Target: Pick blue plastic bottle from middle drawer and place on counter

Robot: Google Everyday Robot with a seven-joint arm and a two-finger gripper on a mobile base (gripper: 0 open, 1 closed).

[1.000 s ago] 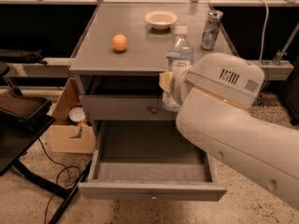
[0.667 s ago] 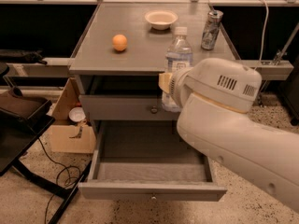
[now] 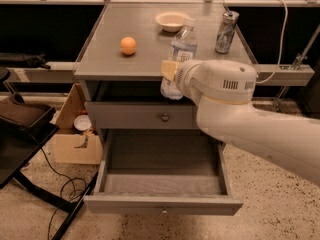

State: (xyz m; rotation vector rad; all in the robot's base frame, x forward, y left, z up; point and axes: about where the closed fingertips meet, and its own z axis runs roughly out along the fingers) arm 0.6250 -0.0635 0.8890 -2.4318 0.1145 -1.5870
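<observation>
My gripper (image 3: 172, 76) is shut on the blue plastic bottle (image 3: 181, 51), a clear bottle with a white cap and a pale label. It holds the bottle upright in the air at the counter's front edge. The bottle's base hangs just below the edge and its top stands above the counter (image 3: 145, 54). My white arm comes in from the lower right and hides the bottle's right side. The middle drawer (image 3: 162, 161) is pulled wide open below, with a bare grey floor.
On the counter are an orange ball (image 3: 128, 45), a white bowl (image 3: 172, 21) and a silver can (image 3: 226, 31). The upper drawer front (image 3: 140, 115) with a round knob is closed. A cardboard box (image 3: 75, 134) and a black stand (image 3: 22, 134) sit on the floor at the left.
My gripper has moved the bottle forward and a little to the left, so more of the bottle now shows above the counter's front edge.
</observation>
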